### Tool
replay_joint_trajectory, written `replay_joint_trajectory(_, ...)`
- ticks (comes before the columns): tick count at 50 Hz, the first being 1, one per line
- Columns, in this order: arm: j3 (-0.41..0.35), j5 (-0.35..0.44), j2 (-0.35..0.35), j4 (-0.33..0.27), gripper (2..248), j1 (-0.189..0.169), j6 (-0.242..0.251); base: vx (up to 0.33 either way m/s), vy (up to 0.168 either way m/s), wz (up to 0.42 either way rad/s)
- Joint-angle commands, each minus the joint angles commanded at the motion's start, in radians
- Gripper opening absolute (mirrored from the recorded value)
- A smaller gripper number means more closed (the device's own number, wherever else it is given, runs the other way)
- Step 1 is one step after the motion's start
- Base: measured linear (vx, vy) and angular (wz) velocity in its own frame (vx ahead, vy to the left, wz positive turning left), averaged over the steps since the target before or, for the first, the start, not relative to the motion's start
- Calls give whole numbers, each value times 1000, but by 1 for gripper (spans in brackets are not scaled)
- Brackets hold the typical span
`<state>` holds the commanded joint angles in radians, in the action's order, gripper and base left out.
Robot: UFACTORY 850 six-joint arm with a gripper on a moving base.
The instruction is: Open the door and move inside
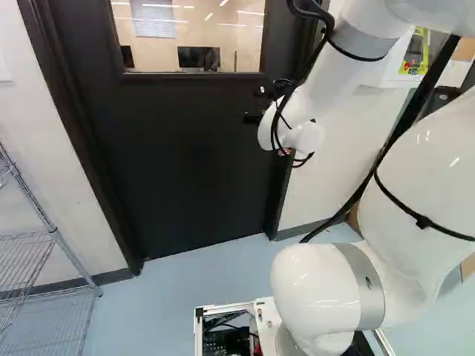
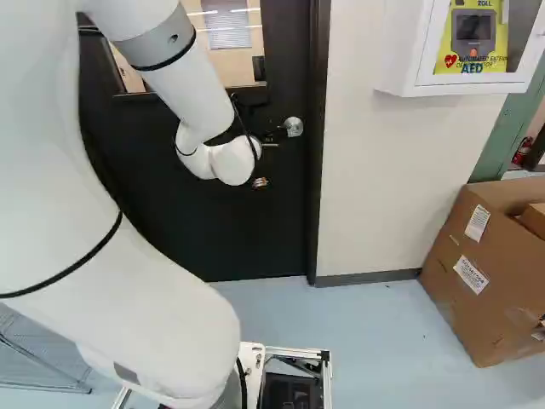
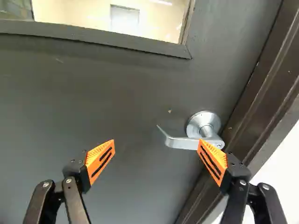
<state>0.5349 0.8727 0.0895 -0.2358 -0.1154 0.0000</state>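
Gripper (image 1: 254, 117) spread wide, nothing btwn fingers; orange pad (image 3: 100, 161) on one side well apart from its opposite no. Wrist view: handle (image 3: 180, 142) ahead, its free end pointing into the gap; pad on the door-frame side overlaps the lever near its pivot. Contact: can't tell.

Arm (image 1: 326, 285) reaches fwd from base; metal frame (image 1: 223, 307) beside lowest joint. Wire rack (image 1: 58, 239) at L edge of L base view, stands on pale blue floor (image 2: 375, 324). Cardboard box (image 2: 464, 298) at R of R base view, nr wall (image 2: 375, 170), open top w/ smaller box (image 2: 535, 220) in it.

Door (image 1: 185, 163): dark, shut in its frame (image 2: 317, 170); handle silver, on door near frame, below level of window (image 1: 211, 15). White cabinet (image 2: 400, 51) mounted on wall R of door, above box. Thru window: lit rm, dark monitor (image 1: 199, 57).
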Motion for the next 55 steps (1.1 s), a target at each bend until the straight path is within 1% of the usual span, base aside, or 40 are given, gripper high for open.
replay_joint_trajectory(22, 67, 0, -17, -39, 247, 2, 0, 0, 0, 0)
replay_joint_trajectory(40, 123, 0, -51, -42, 247, 5, 0, 0, 0, 0)
replay_joint_trajectory(55, 152, 0, -79, -42, 247, 6, 0, 0, 0, 0)
